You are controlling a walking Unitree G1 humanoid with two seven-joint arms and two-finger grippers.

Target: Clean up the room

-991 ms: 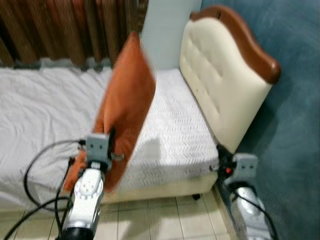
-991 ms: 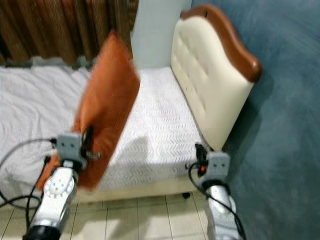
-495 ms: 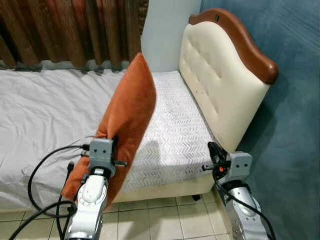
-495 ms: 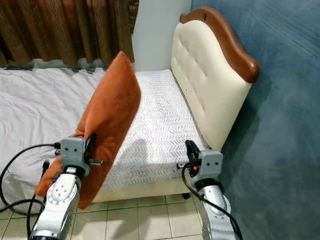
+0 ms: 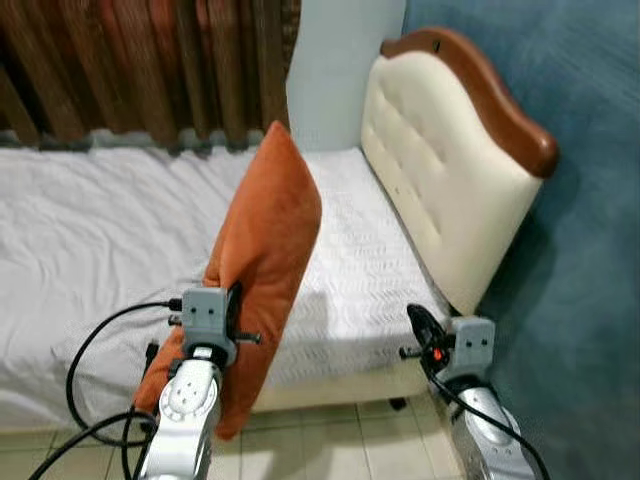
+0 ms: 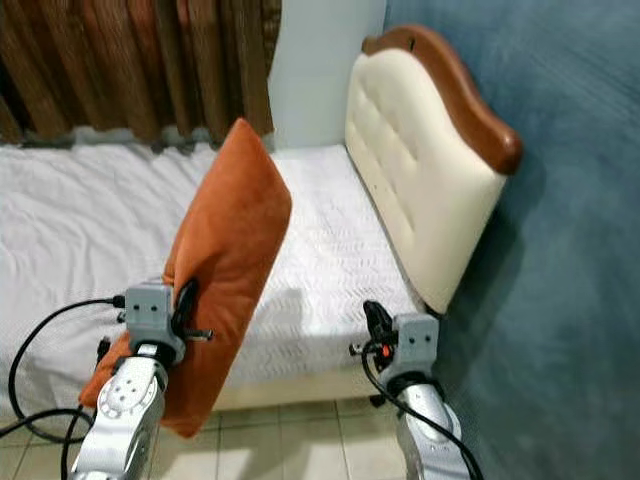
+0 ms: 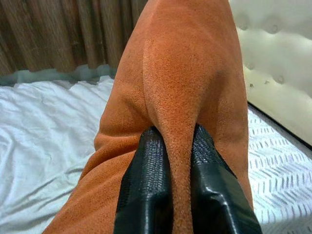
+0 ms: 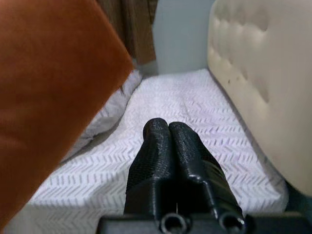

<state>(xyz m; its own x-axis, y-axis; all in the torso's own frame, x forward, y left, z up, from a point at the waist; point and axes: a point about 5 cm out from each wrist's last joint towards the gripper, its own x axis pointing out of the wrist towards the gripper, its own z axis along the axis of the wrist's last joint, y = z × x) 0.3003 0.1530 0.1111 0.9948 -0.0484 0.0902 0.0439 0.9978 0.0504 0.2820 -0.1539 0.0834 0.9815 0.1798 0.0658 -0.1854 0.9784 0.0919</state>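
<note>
bed (image 5: pixel 90 230): big, white sheet, runs left to far right, zigzag cover at the right end
wall (image 5: pixel 590 120): blue-green, right side
headboard (image 5: pixel 440 160): cream w/ buttons, brown wood top, far right end of bed
curtain (image 5: pixel 150 60): brown, far side behind bed
cushion (image 5: pixel 265 250): orange, held up on its edge over the near side of bed, left of middle
left gripper (image 7: pixel 180 146): fingers pinched tight on a fold of the cushion
right gripper (image 8: pixel 168 131): fingers pressed together, holds nothing, near right end of bed
</note>
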